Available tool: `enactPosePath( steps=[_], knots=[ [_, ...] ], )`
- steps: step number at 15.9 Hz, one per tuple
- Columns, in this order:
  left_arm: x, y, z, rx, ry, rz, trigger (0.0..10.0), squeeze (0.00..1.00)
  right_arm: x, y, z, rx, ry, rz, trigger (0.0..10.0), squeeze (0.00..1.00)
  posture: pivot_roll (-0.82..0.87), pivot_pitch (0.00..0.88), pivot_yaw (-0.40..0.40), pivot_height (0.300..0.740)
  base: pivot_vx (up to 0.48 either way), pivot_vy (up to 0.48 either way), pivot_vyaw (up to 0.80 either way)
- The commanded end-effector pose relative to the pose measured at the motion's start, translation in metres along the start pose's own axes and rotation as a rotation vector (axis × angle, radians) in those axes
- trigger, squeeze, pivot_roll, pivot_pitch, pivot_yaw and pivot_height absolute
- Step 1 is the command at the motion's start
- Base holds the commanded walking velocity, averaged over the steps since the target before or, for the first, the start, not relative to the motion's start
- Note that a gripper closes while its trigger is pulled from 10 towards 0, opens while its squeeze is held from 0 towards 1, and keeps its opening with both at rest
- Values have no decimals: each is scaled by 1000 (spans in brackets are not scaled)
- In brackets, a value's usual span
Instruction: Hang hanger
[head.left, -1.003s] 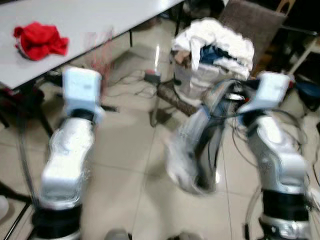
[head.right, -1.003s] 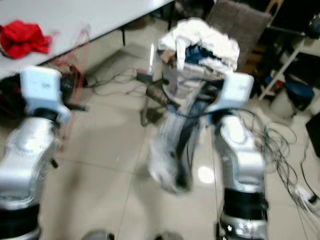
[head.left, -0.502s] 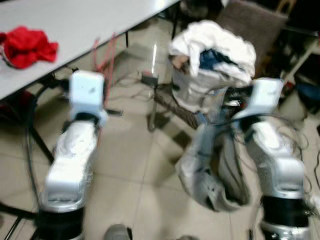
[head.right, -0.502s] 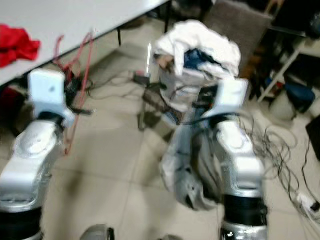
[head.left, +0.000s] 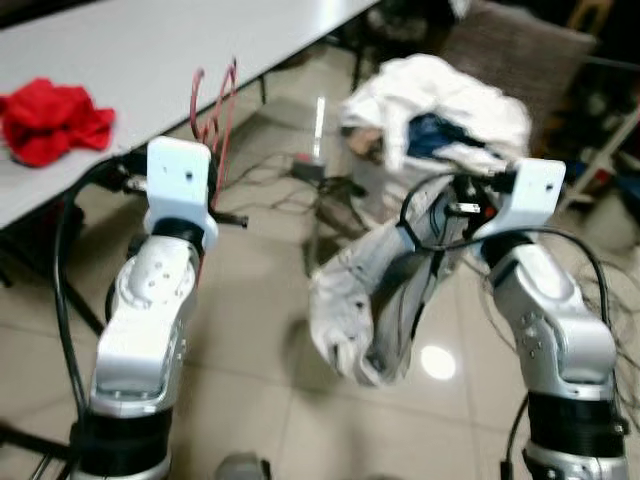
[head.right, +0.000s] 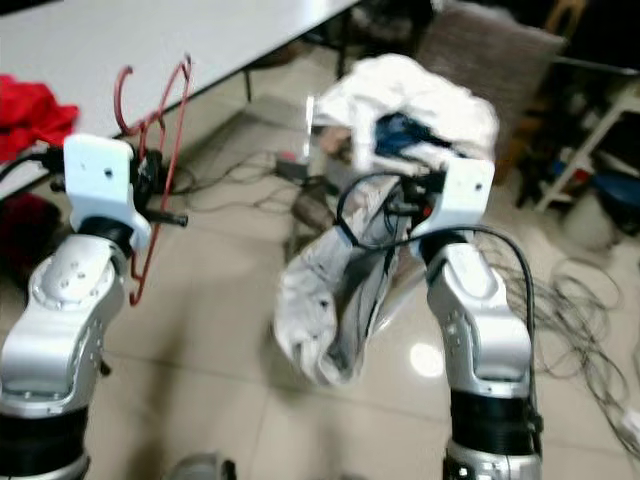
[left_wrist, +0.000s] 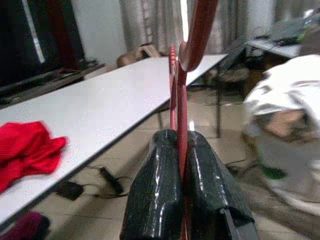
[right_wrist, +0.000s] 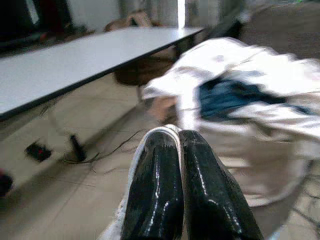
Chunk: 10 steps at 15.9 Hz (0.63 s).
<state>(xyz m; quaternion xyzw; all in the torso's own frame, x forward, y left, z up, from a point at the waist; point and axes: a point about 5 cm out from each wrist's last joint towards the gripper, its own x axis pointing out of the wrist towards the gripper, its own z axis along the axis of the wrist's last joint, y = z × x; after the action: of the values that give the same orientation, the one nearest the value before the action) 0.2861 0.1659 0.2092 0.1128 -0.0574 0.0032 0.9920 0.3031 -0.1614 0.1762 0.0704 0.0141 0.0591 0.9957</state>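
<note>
A red hanger (head.right: 150, 120) stands upright above my left wrist, in front of the white table's edge. My left gripper (left_wrist: 181, 137) is shut on its thin red wire, and the hook curves up above the fingers. A pale grey-white garment (head.left: 360, 310) hangs bunched over the tiled floor from my right gripper (right_wrist: 178, 135), which is shut on a fold of it. The two arms are apart, with the hanger on the left and the garment on the right.
A heap of white and blue laundry (head.left: 440, 100) sits on a brown chair just beyond the right arm. The white table (head.left: 200, 40) at the back left carries a red cloth (head.left: 50, 120). Cables (head.right: 590, 300) trail over the floor at the right.
The view has shifted and sharpened. The hanging garment has swung left and slightly up under my right gripper. The red hanger stands about as high as before in my left gripper.
</note>
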Motion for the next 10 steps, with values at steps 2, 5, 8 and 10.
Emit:
enactPosePath(
  steps=[2,5,8,10],
  knots=[
    [1,0,1,3,-3,-24,10000,0,-2,2,12,-28,-60,-3,10000,0,7,52,-42,740,454,0,400],
    [5,-2,6,11,-15,-42,10000,0,-1,2,16,-20,-85,-8,10000,0,14,46,-37,740,459,0,800],
    [6,1,12,15,-37,-32,10000,0,4,2,24,-29,-112,1,10000,0,19,38,-45,740,459,0,800],
    [6,4,15,16,-47,-20,10000,0,8,3,31,-33,-130,14,10000,0,24,37,-52,740,456,0,800]
  ],
)
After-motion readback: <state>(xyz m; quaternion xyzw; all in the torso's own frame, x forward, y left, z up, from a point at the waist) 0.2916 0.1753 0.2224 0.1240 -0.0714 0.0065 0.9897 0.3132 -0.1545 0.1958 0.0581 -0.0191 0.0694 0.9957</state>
